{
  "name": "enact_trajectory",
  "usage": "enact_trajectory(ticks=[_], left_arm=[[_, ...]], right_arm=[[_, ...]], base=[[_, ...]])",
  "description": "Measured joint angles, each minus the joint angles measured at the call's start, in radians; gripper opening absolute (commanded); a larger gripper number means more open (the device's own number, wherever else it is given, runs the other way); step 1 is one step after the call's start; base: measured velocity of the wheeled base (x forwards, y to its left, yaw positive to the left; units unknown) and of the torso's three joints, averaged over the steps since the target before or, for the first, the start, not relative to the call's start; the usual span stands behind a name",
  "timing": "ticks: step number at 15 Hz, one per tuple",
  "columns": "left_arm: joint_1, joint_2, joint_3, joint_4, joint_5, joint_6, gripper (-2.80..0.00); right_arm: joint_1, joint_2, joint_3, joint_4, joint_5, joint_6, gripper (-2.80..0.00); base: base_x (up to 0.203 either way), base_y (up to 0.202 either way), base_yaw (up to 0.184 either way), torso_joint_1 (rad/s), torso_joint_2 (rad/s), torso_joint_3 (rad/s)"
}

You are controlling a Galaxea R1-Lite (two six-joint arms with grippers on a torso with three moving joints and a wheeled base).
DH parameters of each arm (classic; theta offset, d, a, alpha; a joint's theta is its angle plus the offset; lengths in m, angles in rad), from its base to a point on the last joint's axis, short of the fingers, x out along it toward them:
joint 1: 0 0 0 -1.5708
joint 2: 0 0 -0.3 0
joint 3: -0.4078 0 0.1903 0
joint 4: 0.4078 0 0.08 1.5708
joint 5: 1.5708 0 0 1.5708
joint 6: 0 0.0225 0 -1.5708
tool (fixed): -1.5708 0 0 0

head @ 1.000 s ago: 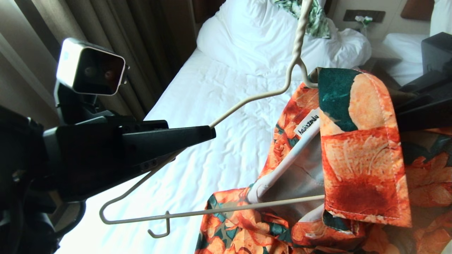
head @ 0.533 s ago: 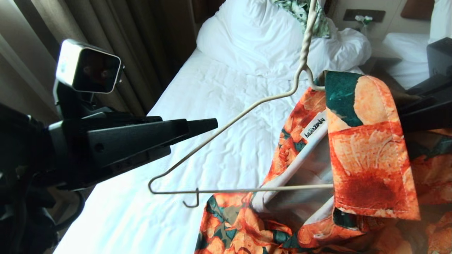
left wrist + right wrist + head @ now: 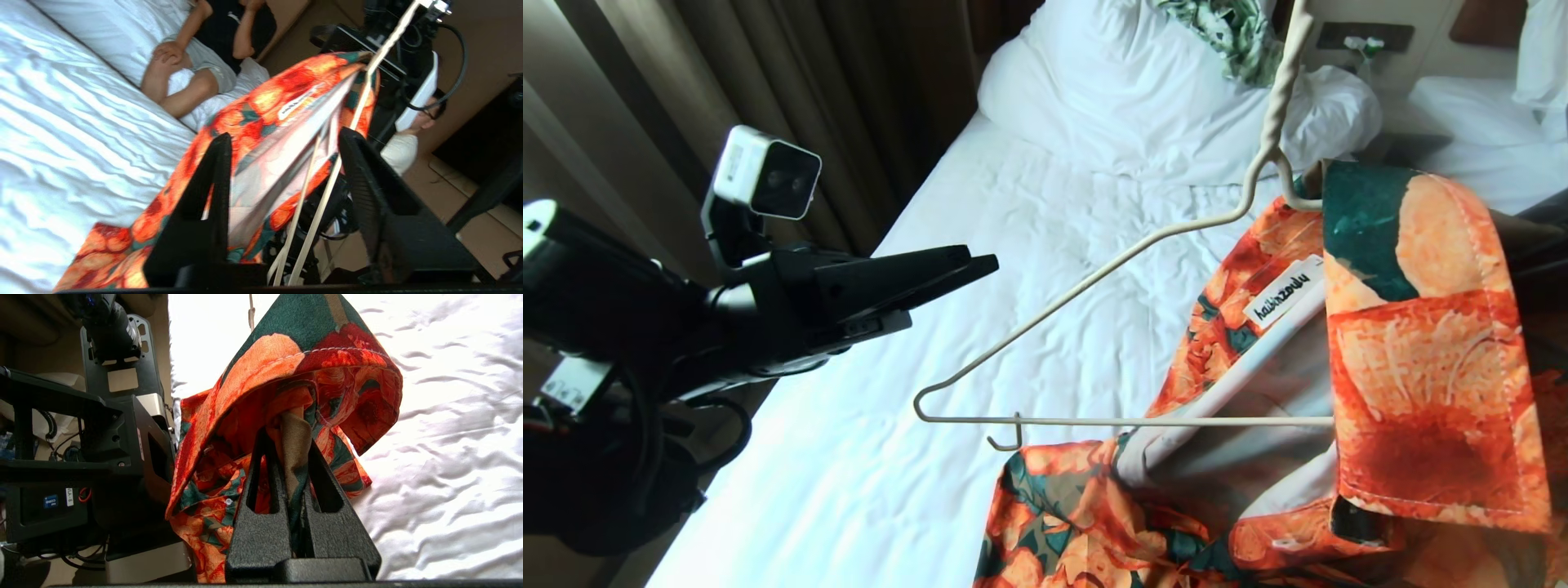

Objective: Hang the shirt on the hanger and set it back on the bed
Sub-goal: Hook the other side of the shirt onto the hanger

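The shirt, orange-red flowers on dark green, hangs at the right over the bed, its white neck label showing. My right gripper is shut on a bunched fold of the shirt and holds it up. The cream wire hanger has one shoulder inside the shirt's neck; its other shoulder sticks out bare to the left, the hook rising out of the top of the view. My left gripper is open, left of the hanger and clear of it. In the left wrist view the left gripper frames the hanger's wires and the shirt.
Brown curtains run along the bed's left side. A white pillow and duvet lie at the head, with a green-and-white leaf garment on them. A second bed stands to the right. A person sits on a bed nearby.
My left gripper let go of the hanger's bare shoulder wire, opened and drew back to the left. The hanger swung right, and its bottom bar now hangs about level.
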Motion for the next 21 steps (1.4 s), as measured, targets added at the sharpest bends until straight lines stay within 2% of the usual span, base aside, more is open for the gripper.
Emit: enact_trajectory(ticks=[3, 6, 9, 13, 17, 21], left_arm=[[0.089, 0.003, 0.027, -0.001, -0.003, -0.003, -2.80], [0.214, -0.019, 0.056, 0.031, -0.005, -0.003, -2.80], [0.337, -0.090, 0.067, 0.176, -0.005, -0.003, -2.80], [0.464, -0.209, 0.084, 0.427, -0.005, 0.001, -2.80], [0.531, -0.263, 0.114, 0.461, -0.005, 0.001, -2.80], [0.545, -0.264, 0.109, 0.461, -0.005, 0.001, -2.80]], right_arm=[[-0.022, -0.004, 0.001, 0.004, -0.001, 0.007, -2.80], [-0.066, -0.013, 0.031, 0.013, 0.005, 0.007, -2.80], [-0.099, -0.018, 0.059, 0.011, 0.007, 0.008, -2.80], [-0.109, -0.003, 0.066, -0.062, 0.028, 0.072, -2.80], [-0.101, 0.033, 0.066, -0.147, 0.038, 0.127, -2.80], [-0.016, 0.051, 0.051, -0.233, 0.044, 0.194, -2.80]], base=[[0.000, 0.000, 0.000, 0.000, 0.00, 0.000], [0.000, 0.000, 0.000, 0.000, 0.00, 0.000], [0.000, 0.000, 0.000, 0.000, 0.00, 0.000], [0.000, 0.000, 0.000, 0.000, 0.00, 0.000], [0.000, 0.000, 0.000, 0.000, 0.00, 0.000], [0.000, 0.000, 0.000, 0.000, 0.00, 0.000]])
